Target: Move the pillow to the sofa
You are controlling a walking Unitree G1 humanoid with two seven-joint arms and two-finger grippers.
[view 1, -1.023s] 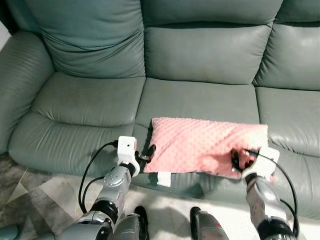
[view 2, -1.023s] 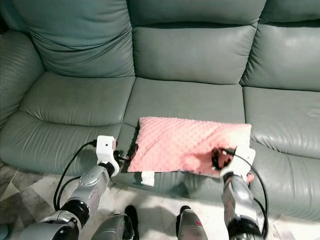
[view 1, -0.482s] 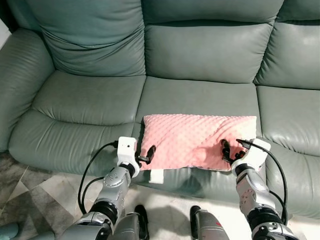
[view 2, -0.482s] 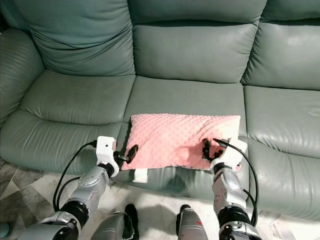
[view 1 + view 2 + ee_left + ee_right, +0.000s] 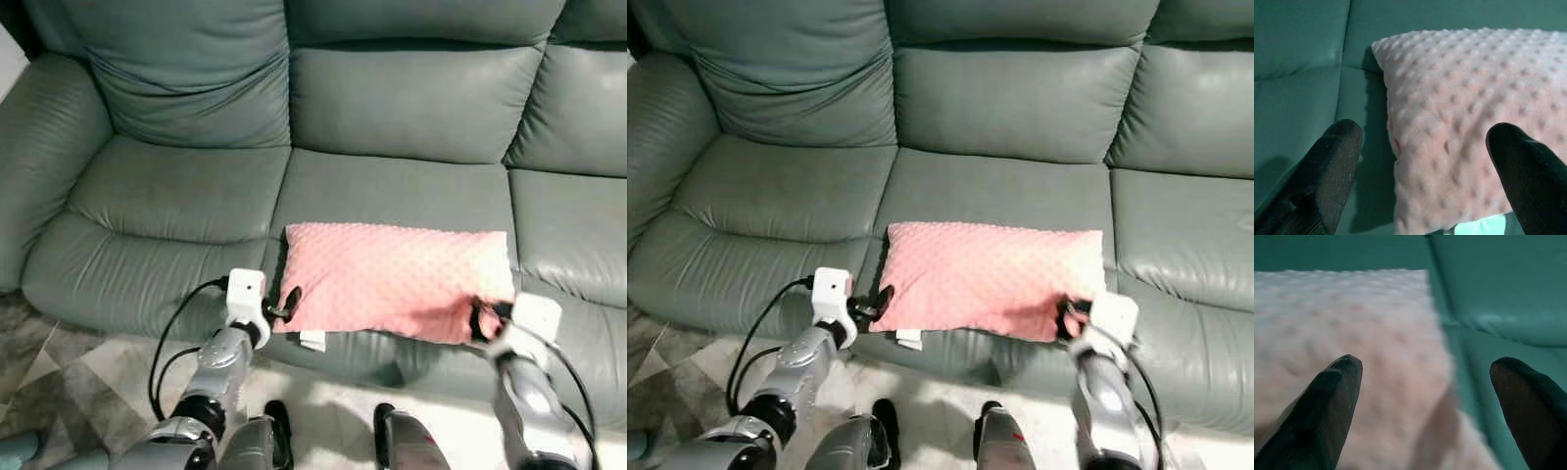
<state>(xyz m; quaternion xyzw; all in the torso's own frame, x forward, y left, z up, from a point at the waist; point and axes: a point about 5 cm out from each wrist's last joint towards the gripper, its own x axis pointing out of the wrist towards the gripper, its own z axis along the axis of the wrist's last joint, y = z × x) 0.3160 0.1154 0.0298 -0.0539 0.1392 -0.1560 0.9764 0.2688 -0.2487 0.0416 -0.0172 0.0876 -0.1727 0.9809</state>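
Note:
The pink dotted pillow [image 5: 397, 279] lies flat on the middle seat of the green sofa [image 5: 392, 186], close to the seat's front edge. My left gripper [image 5: 284, 302] is open at the pillow's near left corner. In the left wrist view the pillow [image 5: 1464, 122] sits ahead, between the spread fingers [image 5: 1337, 156]. My right gripper [image 5: 483, 321] is open at the near right corner. The right wrist view has the pillow [image 5: 1352, 313] blurred in front of its wide-apart fingers [image 5: 1337, 387].
A white tag [image 5: 313, 340] hangs from the pillow's front edge over the seat front. The sofa's left armrest [image 5: 39, 157] and backrest cushions [image 5: 411, 98] bound the seats. Marbled floor tiles [image 5: 88, 382] and my own feet [image 5: 279, 431] are below.
My right gripper has drawn back off the pillow toward its near right corner. The pillow has flattened on the seat. The left gripper has stayed at the left corner.

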